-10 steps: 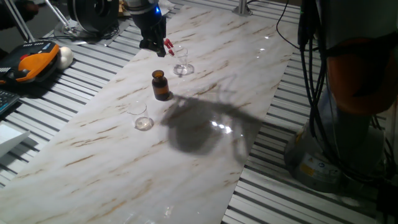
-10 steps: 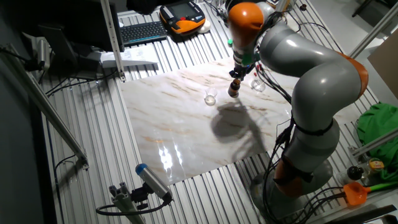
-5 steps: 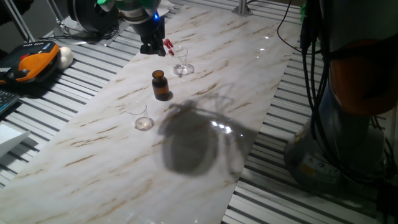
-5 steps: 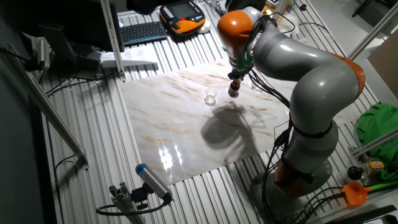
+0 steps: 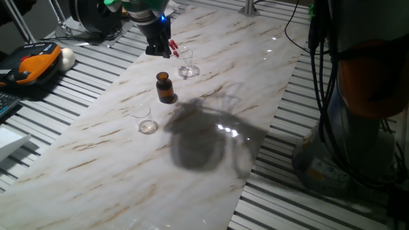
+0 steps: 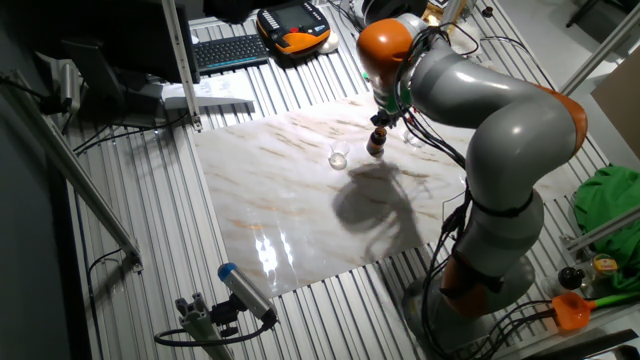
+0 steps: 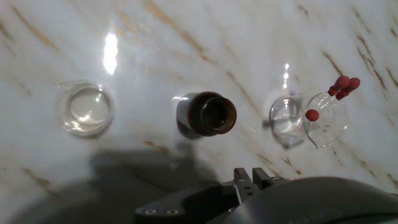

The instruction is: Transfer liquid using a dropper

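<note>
From one fixed view, a white marble-patterned surface point(image 5: 211, 83) with brown veins, glossy and catching glare, carries three small vessels. A squat clear glass dish point(image 5: 146, 122) stands nearest the left edge. The brown amber bottle point(image 5: 165, 87) stands upright further in, uncapped. A small stemmed clear glass point(image 5: 187, 65) stands beyond it, toward the far end. The dropper point(image 5: 172, 46) shows only as three red tips, up above and just left of the stemmed glass; its clear tube is too faint to trace. The black gripper point(image 5: 156, 48) hangs right beside those tips. Its fingers are nearly shut; I cannot tell whether they touch the tips.

From the other fixed view, the grey and orange arm point(image 6: 480, 100) bends over the far edge of the surface. The gripper point(image 6: 378, 124) is just above the bottle point(image 6: 375, 146), with the dish point(image 6: 339, 157) to its left and the stemmed glass point(image 6: 414, 137) to its right.

The hand view looks straight down. The dish point(image 7: 86, 107) is round and thin-walled; any liquid in it cannot be made out. The bottle point(image 7: 211, 114) shows an open, dark mouth. The stemmed glass point(image 7: 292, 118) lies to its right, and the dropper's three red tips sit at the glass's outer side. Two fingertips appear at the bottom, with the hand's dark housing point(image 7: 261, 199).
</note>
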You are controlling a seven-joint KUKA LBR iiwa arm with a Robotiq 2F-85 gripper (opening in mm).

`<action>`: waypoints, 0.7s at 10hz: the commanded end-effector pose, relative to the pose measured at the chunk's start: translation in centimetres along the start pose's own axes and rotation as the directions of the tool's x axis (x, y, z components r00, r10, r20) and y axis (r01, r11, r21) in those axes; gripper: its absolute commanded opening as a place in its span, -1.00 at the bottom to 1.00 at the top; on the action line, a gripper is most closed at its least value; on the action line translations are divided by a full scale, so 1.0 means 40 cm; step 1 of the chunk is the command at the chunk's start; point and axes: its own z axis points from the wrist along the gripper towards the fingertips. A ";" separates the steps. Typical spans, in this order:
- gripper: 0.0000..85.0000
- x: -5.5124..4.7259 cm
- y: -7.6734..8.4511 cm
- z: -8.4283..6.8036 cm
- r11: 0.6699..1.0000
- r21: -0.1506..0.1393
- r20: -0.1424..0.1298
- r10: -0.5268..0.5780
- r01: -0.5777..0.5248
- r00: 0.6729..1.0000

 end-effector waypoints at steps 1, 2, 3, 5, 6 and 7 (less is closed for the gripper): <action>-0.60 -0.008 -0.018 0.017 1.000 -0.008 -0.001 -0.009 0.009 1.000; -0.60 -0.013 -0.042 0.041 0.999 -0.029 0.015 -0.024 0.025 1.000; -0.60 -0.021 -0.060 0.062 0.998 -0.044 0.023 -0.033 0.034 0.999; -0.60 -0.024 -0.088 0.093 0.999 -0.036 0.028 -0.034 0.035 0.999; -0.60 -0.022 -0.092 0.099 0.998 -0.049 0.031 -0.034 0.035 0.999; -0.60 -0.022 -0.092 0.099 0.997 -0.077 0.021 -0.019 0.020 1.000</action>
